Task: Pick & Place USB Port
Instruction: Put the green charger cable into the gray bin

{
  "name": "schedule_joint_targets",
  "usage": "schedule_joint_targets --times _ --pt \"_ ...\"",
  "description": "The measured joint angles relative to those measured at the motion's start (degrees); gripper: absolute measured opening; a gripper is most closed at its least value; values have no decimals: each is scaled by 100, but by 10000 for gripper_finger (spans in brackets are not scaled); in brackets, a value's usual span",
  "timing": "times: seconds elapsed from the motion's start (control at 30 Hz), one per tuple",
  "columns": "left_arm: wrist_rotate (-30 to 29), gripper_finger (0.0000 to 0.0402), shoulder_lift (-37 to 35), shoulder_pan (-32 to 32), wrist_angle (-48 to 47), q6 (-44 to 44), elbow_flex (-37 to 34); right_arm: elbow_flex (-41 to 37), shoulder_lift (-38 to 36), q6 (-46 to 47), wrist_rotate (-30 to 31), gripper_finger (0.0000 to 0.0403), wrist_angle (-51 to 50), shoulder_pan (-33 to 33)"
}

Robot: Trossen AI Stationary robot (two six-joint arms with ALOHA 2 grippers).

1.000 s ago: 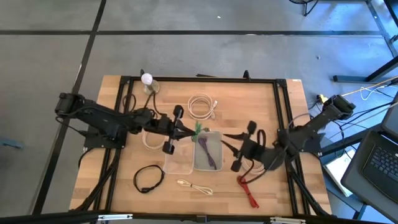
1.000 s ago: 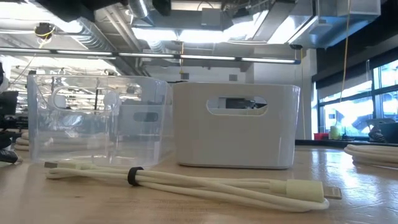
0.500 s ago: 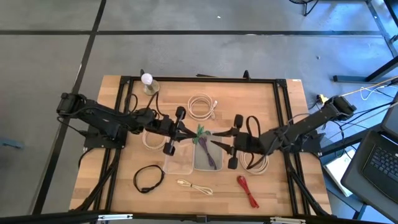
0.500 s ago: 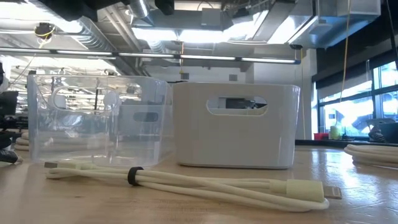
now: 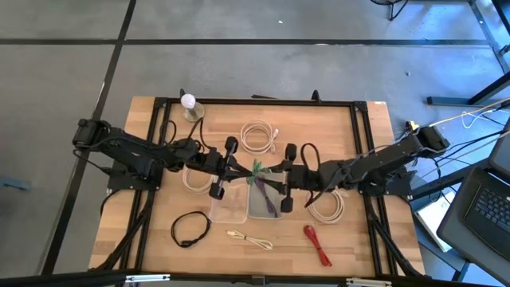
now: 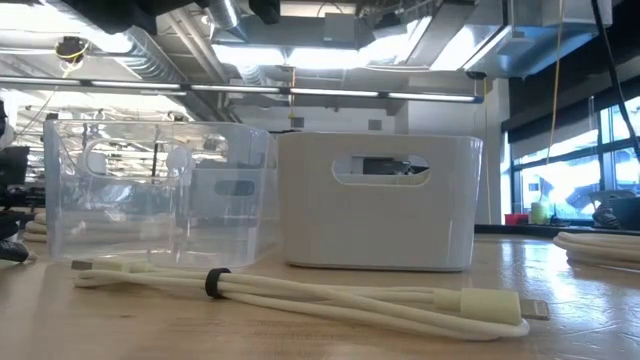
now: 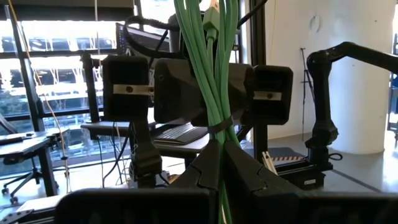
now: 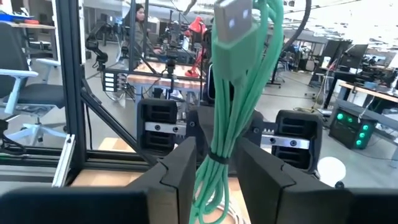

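Observation:
A green USB cable, bundled with a dark tie, is lifted over the far edge of the white bin. My left gripper comes from the table's left and is shut on the bundle. My right gripper comes from the table's right and faces it. It is open, with a finger on either side of the same bundle, and no touch shows. The bundle's USB plug sticks out free. A purple cable lies in the white bin. My left gripper pinches the green bundle between its two fingers, just beside the dark tie. It comes level from the table's left. The bundle is lifted clear, and its plug end sticks out beyond the fingertips.
A clear bin stands beside the white one. White coiled cables, a black cable, a cream cable and a red cable lie on the table. A small white lamp stands at the far edge.
My right arm has swung from the table's right side toward the left, up to the green bundle, and its open fingers now stand around it. The left gripper and the bundle have kept still.

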Motion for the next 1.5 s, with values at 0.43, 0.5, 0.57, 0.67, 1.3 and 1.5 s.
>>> schedule_joint_targets --times 0.43,0.5,0.57,0.67,1.3,1.5 --pt "45 3 -4 0 -46 -101 0 0 278 0 -735 115 537 -427" --pt "46 3 -4 3 -55 -103 0 0 285 0 -741 115 541 -467" --pt "44 3 -4 4 -45 -103 0 0 285 2 -751 115 580 -494" --pt "40 3 -4 4 -39 -103 2 0 286 2 -760 110 660 -525" --pt "22 60 -35 -24 -265 4 2 2 -3 -502 -406 10 41 -498" --pt "-239 136 -452 -26 -1126 -103 2 7 -734 204 392 10 -1371 -99"
